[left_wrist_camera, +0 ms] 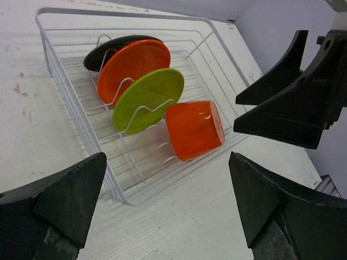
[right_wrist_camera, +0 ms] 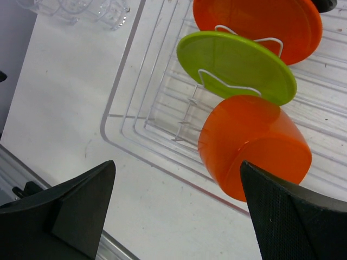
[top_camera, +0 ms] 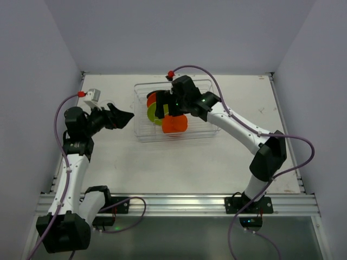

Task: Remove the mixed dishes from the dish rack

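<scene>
Left wrist: orange cup (left_wrist_camera: 193, 129) lies sideways in wire dish rack (left_wrist_camera: 71, 103).

No readable text, label, brand, number or sign in any of the three views.
</scene>
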